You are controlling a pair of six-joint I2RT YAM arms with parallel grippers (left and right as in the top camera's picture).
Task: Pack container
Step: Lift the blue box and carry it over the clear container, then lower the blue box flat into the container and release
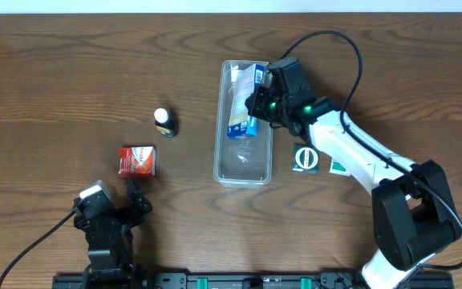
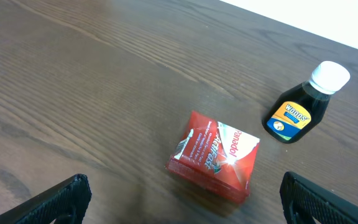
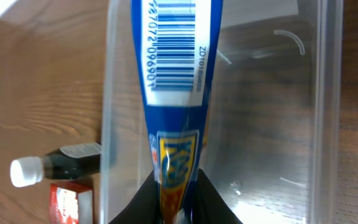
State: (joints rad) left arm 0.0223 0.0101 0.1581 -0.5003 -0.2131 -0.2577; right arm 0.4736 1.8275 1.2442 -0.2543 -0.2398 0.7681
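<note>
A clear plastic container (image 1: 243, 164) is seen at the middle of the wooden table (image 1: 70, 80), its long sides running from 12 to 6 o'clock in the overhead view. A blue box (image 1: 241, 108) with a white barcode panel is held within the container's outline at its 12 o'clock half; whether it touches the floor cannot be told. The 6 o'clock half is bare. The box is clamped between the fingers of the right gripper (image 1: 261, 103), which reaches in from the container's 3 o'clock side. In the right wrist view the blue box (image 3: 176, 56) is seen pinched at its lower end, with the container's clear wall (image 3: 328, 93) beside it. A small dark bottle (image 1: 164, 122) with a white cap lies at 9 o'clock of the container, and a red box (image 1: 137, 160) at 8 o'clock. Two green-and-white packets (image 1: 305, 157) lie just beside the container at 4 o'clock. The left gripper (image 1: 135, 201) is placed at 6 o'clock of the red box, its fingers spread apart with nothing between them.
</note>
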